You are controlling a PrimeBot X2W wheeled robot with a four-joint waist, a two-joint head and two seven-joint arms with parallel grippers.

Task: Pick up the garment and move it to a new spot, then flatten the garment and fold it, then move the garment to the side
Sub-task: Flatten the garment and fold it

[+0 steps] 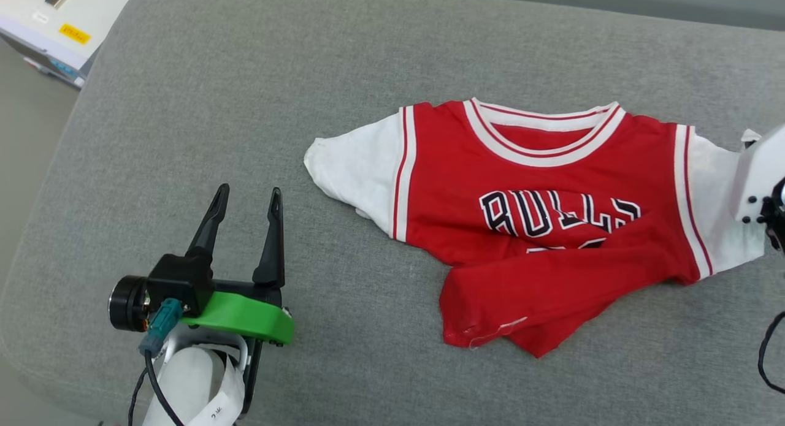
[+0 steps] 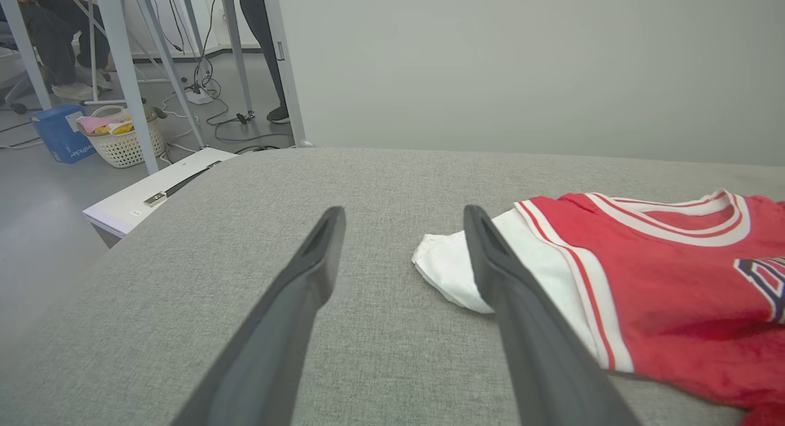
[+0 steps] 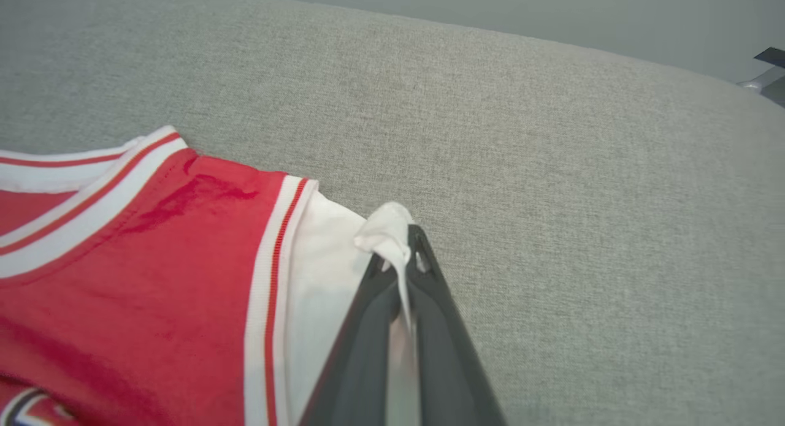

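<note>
The garment [image 1: 539,211] is a red jersey with white sleeves and black "BULL" lettering, lying face up on the grey cushion [image 1: 368,58], its lower hem folded up over the front. In the right wrist view my right gripper [image 3: 402,248] is shut on the white edge of the garment's [image 3: 153,273] right-hand sleeve, with cloth pinched between the fingers. The right arm's pale wrist [image 1: 757,174] shows at the right edge of the head view. My left gripper [image 1: 248,199] stands open above bare cushion, left of the other white sleeve [image 2: 448,266].
A white box [image 1: 55,27] lies beyond the cushion's far left edge. The left wrist view shows table legs, cables, a white basket [image 2: 122,144], a blue box [image 2: 58,132] and people's legs on the floor past the cushion. Bare cushion surrounds the garment.
</note>
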